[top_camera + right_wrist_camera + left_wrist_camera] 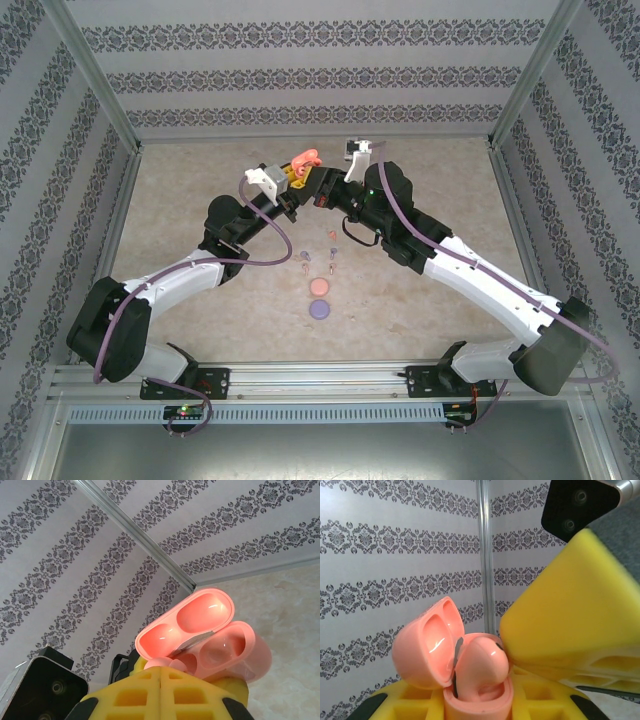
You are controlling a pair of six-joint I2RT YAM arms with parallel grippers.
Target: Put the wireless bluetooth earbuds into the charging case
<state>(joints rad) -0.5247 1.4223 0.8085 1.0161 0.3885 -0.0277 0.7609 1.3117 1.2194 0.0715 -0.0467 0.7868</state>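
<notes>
Holding the open charging case [227, 647] by its lower body, the left gripper [477, 702] is clenched on it between its yellow fingers. The lid [200, 612] is swung back on the side away from the right gripper [160, 672]. That gripper is pinched tight, and a small salmon earbud [160, 664] peeks out at its fingertips, right at the mouth of the case and seemingly not yet seated in a well. The main risk is alignment: the bud looks to sit at the near rim rather than over a hollow, so a push from here could jam its stem against the rim or pop it out of the narrow pinch. Both grippers hang high above the table [200, 200], so a dropped bud would fall among the loose earbuds [305, 256] lying well below them and could bounce away. A sideways shove could also twist the smooth, rounded case in the left fingers, or knock it out altogether. The right gripper's broad pad stands very close to the case, so drifting further forward might catch the lid and fold it shut on the bud.
</notes>
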